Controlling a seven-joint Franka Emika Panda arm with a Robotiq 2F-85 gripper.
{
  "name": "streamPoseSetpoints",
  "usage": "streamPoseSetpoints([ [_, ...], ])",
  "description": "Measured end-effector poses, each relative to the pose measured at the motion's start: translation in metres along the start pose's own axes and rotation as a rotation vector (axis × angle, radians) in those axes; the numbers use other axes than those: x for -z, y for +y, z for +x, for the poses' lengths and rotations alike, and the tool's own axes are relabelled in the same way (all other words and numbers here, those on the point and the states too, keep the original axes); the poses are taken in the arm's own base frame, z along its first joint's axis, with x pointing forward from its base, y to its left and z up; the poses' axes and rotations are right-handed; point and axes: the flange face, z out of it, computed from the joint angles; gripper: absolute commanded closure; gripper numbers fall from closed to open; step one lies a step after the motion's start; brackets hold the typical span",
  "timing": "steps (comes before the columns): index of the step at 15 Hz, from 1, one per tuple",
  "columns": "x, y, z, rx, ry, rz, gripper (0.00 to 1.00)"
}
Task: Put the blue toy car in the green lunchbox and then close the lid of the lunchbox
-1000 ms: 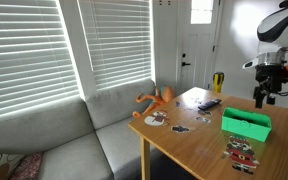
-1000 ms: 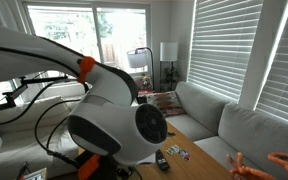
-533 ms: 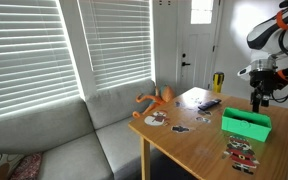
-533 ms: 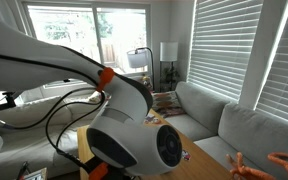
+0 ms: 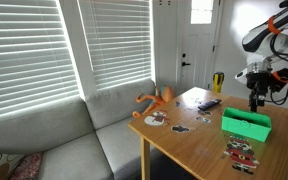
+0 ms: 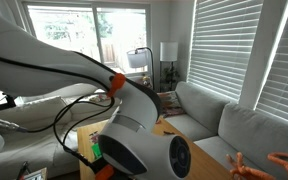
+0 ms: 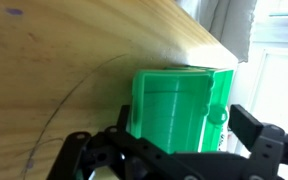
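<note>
1. Filling most of an exterior view: the white robot arm (image 6: pixel 134 140), wearing an orange band at one joint and trailing black cables.
2. Running along under the closed blinds: a grey sofa (image 5: pixel 74 135), sitting right against the table's side.
3. Carrying everything beside that sofa: the wooden tabletop (image 5: pixel 189 145).
4. Sitting toward one end of the tabletop: the green lunchbox (image 5: pixel 246 124), also showing up close in the wrist view (image 7: pixel 179 100), lying near the tabletop's edge. Its lid is open.
5. Hovering just above the lunchbox without touching it: the gripper (image 5: pixel 255 102). Showing dark fingers (image 7: pixel 74 150) in the wrist view, spreading wide apart and gripping nothing.
6. Sprawling at the tabletop corner nearest the sofa: an orange toy (image 5: pixel 156 98) with splayed limbs.
7. Lying near the tabletop's edge, well apart from the lunchbox: a small dark blue shape (image 5: pixel 209 103), too small for making out.
</note>
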Motion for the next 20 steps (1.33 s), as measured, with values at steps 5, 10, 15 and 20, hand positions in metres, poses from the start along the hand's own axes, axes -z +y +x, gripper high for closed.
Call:
streamPoseSetpoints([
  [5,-0.007,0.000,0.012,-0.020,-0.007,0.026,0.00],
  [10,-0.011,0.003,0.016,-0.047,-0.021,0.036,0.00],
  [15,-0.017,0.005,0.018,-0.059,-0.046,0.066,0.00],
  [20,-0.018,0.006,0.017,-0.067,-0.049,0.114,0.00],
])
